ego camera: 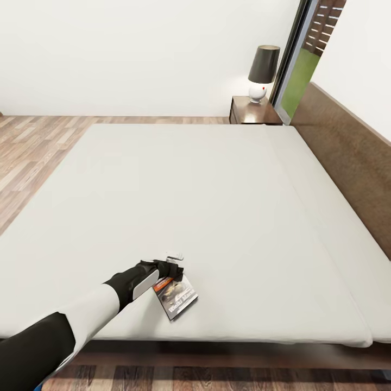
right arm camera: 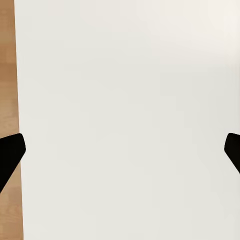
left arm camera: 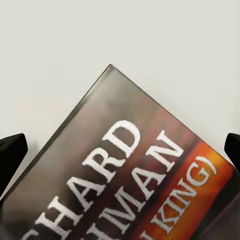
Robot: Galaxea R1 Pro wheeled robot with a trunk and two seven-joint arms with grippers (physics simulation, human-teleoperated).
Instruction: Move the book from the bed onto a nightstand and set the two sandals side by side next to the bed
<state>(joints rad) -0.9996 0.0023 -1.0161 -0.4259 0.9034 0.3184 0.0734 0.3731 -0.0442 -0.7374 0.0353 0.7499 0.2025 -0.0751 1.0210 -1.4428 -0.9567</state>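
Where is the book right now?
In the head view the book lies on the bed near its front edge, at the left gripper, far from the nightstand.

Left arm extended forward and down, left gripper (ego camera: pixel 175 270) jaws spread wide; right gripper (right arm camera: pixel 120 150) also spread.
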